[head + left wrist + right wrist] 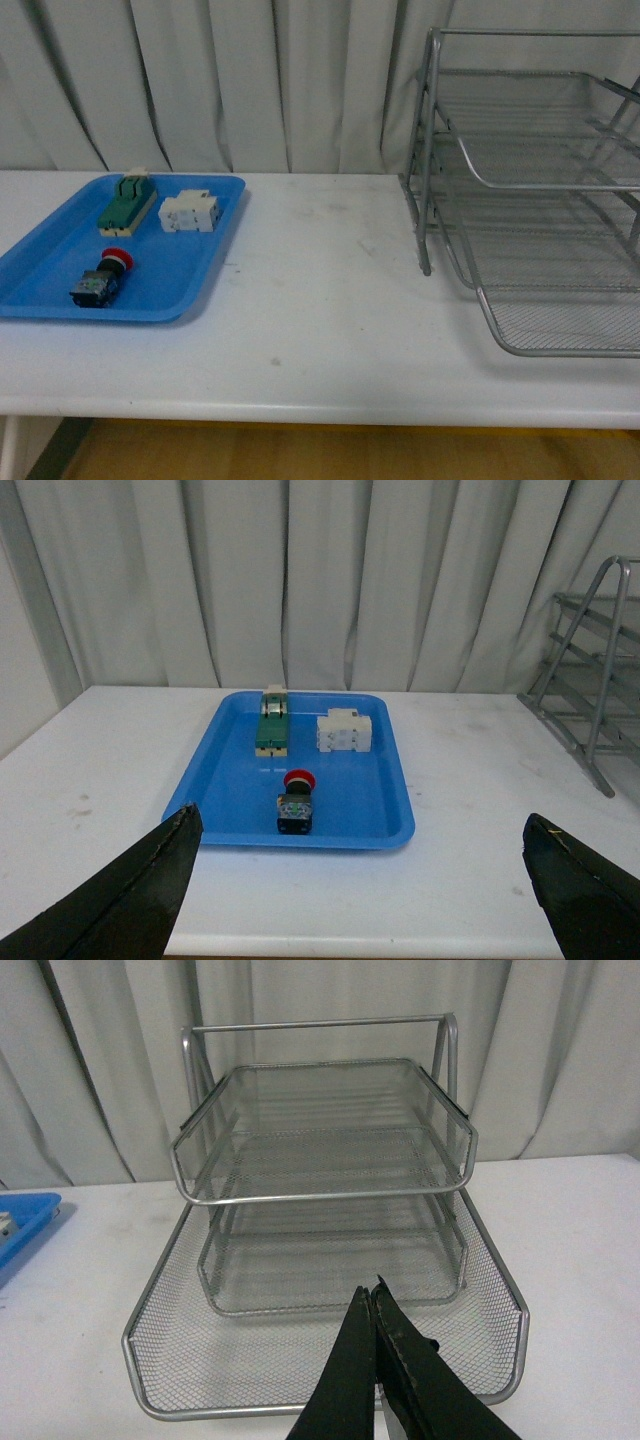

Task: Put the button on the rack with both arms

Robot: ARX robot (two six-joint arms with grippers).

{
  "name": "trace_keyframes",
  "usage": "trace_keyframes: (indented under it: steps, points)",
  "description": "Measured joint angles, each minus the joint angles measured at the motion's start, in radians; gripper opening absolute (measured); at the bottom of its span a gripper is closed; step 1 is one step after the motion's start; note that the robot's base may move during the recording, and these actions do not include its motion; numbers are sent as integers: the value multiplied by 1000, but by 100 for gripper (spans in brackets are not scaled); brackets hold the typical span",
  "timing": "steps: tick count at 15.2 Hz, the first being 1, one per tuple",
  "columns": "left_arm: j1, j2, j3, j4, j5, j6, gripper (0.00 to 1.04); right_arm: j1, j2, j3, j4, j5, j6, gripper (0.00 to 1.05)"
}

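Note:
The button, red cap and dark block body, lies on its side in the near part of a blue tray at the table's left. In the left wrist view the button lies well ahead of my left gripper, which is open with its black fingertips spread wide and nothing between them. The silver wire-mesh rack stands at the right with its lower shelves slid out. My right gripper is shut and empty, over the front of the rack's bottom shelf. Neither arm shows in the front view.
In the blue tray behind the button lie a green-topped switch block and a white block. White curtains hang behind the white table. The table's front edge runs close to the camera.

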Motion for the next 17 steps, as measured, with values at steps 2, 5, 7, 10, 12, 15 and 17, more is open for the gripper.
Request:
trace_keyframes:
  steps: [2,5,7,10,12,15,17]
  points:
    - [0,0,0,0,0,0,98,0,-107,-22,-90,0,-14,2]
    - [0,0,0,0,0,0,98,0,-267,-40,-227,0,-17,2]
    - [0,0,0,0,0,0,98,0,-351,-40,-304,0,-17,2]
    - [0,0,0,0,0,0,98,0,-480,-40,-422,0,-17,2]
    - [0,0,0,0,0,0,98,0,-552,-40,-492,0,-17,2]
    - [0,0,0,0,0,0,98,0,-637,-40,-574,0,-17,2]
    - [0,0,0,0,0,0,98,0,-685,-40,-622,0,-17,2]
